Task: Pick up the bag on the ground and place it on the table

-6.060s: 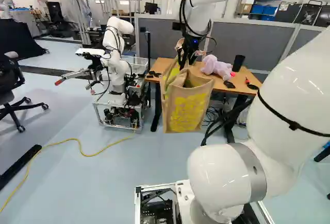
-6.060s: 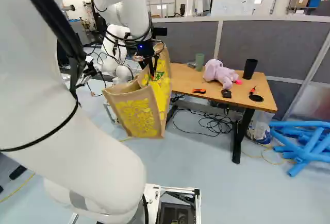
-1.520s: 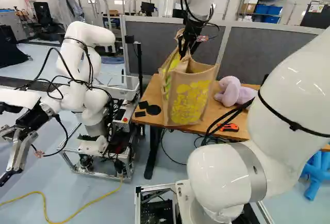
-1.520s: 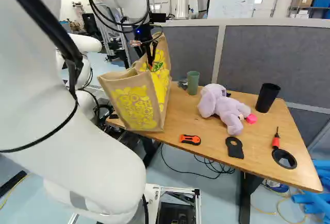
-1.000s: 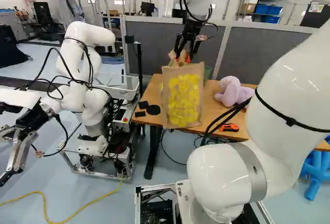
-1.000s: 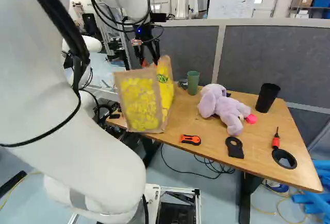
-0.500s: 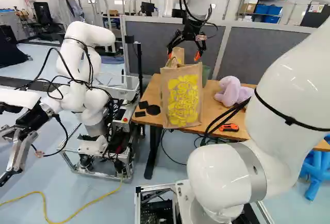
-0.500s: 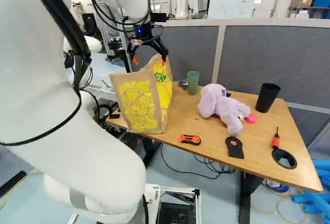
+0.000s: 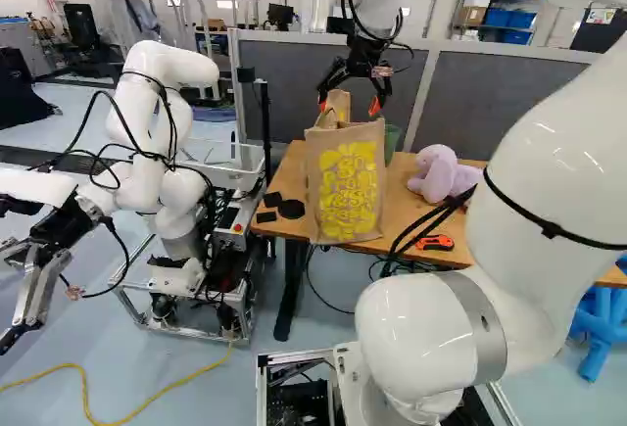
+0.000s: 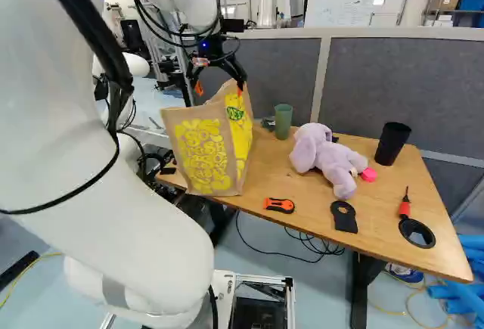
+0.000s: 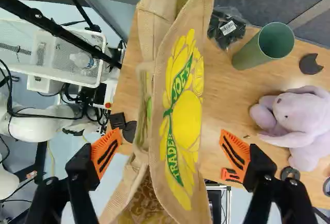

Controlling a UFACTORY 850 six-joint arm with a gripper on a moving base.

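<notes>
Wrist view: the gripper (image 11: 170, 152) spreads wide, the bag (image 10: 200, 147) loose between its fingers. The bag stands on the table (image 10: 265, 170), left of centre in the right base view; a snag during withdrawal could topple it.

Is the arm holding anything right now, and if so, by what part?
Nothing is held: the jaws stand wide open, with the bag between them, upright on the table.
</notes>
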